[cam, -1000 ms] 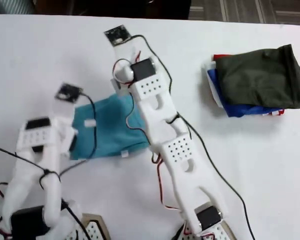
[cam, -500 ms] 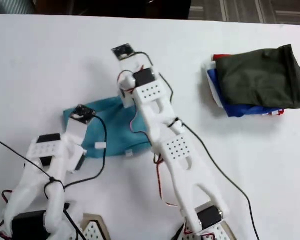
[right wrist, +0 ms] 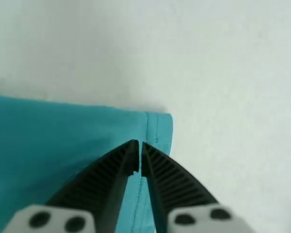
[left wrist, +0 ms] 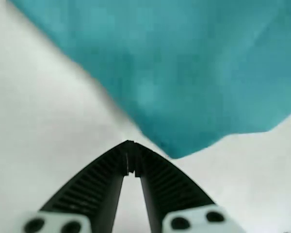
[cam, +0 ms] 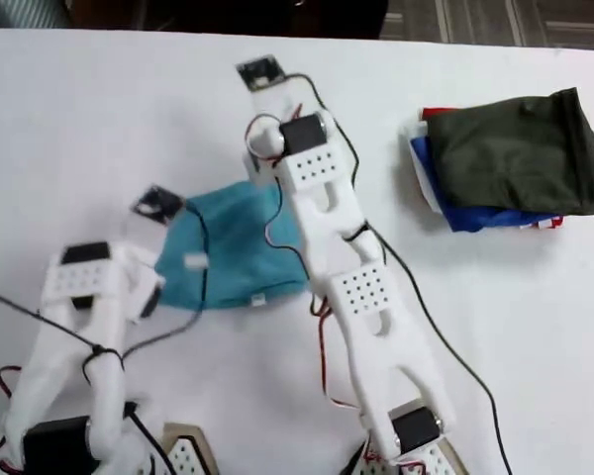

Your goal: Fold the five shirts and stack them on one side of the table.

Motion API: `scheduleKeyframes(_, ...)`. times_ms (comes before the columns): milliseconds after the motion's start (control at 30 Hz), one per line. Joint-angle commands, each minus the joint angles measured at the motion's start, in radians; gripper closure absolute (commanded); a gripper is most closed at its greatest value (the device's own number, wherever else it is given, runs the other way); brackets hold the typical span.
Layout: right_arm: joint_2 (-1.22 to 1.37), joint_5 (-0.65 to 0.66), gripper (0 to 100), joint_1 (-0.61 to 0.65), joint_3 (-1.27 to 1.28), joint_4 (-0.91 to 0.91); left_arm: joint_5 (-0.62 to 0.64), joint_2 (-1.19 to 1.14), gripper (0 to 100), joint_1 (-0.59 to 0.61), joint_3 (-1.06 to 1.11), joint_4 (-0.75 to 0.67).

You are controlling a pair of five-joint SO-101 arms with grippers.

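Both of your tools are closed. The left tool (left wrist: 131, 170) has its tips together over bare surface (cam: 99, 109), just beside a corner of the teal shirt (left wrist: 184, 73). The right tool (right wrist: 139, 158) has its jaws nearly meeting above the stitched hem, near another corner of that shirt (right wrist: 53, 145). No cloth is visibly caught between them.

The teal shirt (cam: 233, 247) lies folded between the two arms. It is well apart from the stack (cam: 510, 163) of folded shirts on the other side of the surface, which has a dark green shirt (cam: 520, 148) on top.

Watch for these risks:
- **Shoving the fabric:** If you press down with a closed tool, you will likely push the cloth and rumple the fold rather than take hold of it.
- **Losing the fold:** Lifting by a single hem corner could let the layers fall open on the way to the stack.
- **Snagging:** A black cable (cam: 203, 267) from the left arm lies across the shirt and may drag it.
- **Disturbing the stack:** A low approach could knock the dark green shirt askew.

Some things are hard to make out:
- **High view:** The right arm covers the teal shirt's right edge, and both tools' tips are hidden beneath their wrists.
- **Stack:** Only blue, red and white edges peek out below the top shirt, so you cannot confirm the count.
- **Right tool:** Whether its tips touch the hem or hover above it is unclear.
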State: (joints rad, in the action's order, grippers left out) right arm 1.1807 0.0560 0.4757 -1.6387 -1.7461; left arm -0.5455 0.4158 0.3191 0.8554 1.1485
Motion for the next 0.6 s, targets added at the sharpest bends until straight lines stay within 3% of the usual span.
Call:
scheduleKeyframes(0, -0.148, -0.006, 97.8, -0.001, -0.011, -0.022, -0.006, 0.021, 97, 0.052, -0.205, 0.115)
scheduleKeyframes(300, -0.160, -0.008, 97.8, 0.002, -0.011, -0.024, 0.110, 0.015, 97, 0.008, -0.255, 0.100)
scheduleKeyframes(467, -0.159, -0.008, 97.8, -0.010, -0.009, -0.024, 0.141, 0.015, 97, -0.160, -0.084, -0.075)
scheduleKeyframes(567, -0.159, -0.008, 97.8, -0.022, -0.009, -0.024, 0.135, 0.015, 97, -0.196, 0.038, -0.201)
